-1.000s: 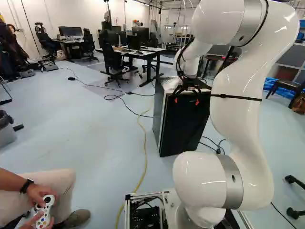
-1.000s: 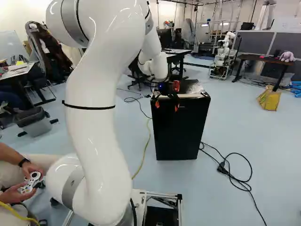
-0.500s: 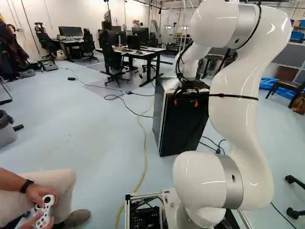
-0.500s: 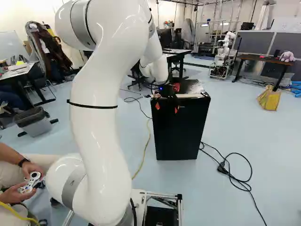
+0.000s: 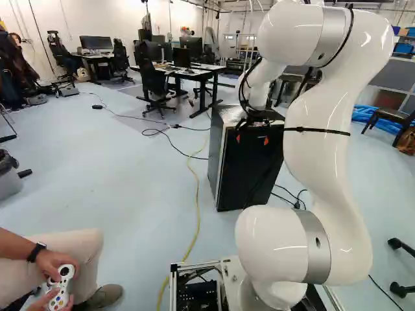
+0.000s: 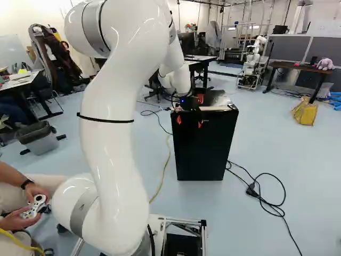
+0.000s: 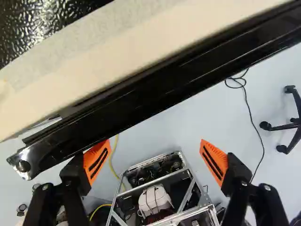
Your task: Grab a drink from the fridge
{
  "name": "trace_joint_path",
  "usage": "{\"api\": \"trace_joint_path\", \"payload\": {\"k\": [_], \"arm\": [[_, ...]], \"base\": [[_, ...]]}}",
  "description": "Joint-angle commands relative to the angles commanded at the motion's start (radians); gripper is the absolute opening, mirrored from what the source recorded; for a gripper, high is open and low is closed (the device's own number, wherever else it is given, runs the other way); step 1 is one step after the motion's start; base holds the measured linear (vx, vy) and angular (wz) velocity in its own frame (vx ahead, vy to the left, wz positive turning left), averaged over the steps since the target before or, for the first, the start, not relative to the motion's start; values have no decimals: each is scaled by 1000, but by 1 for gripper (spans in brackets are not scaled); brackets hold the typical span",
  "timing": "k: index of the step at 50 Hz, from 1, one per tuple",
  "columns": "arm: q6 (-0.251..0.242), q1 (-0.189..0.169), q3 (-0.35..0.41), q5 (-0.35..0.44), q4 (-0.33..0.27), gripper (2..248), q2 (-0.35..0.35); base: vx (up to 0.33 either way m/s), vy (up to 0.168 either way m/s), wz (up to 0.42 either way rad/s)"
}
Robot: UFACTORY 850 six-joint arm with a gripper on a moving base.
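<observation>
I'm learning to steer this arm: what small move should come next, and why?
I would probably ease the open gripper toward the shiny top corner of the fridge door, so one finger might hook its edge. The door looks shut, nothing is between the fingers, and the finger nearer that corner seems close to the door.

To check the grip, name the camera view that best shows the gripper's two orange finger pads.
The wrist view: both orange pads show large and well apart. The two base views show them only as small orange spots against the black, box-shaped fridge.
</observation>
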Motion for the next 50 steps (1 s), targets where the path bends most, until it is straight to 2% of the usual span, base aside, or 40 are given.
{"api": "trace_joint_path", "payload": {"k": [30,50], "arm": [[0,0,3,54,0,247,2],[0,0,96,55,0,247,67]], "base": [[0,0,0],[0,0,0]]}}
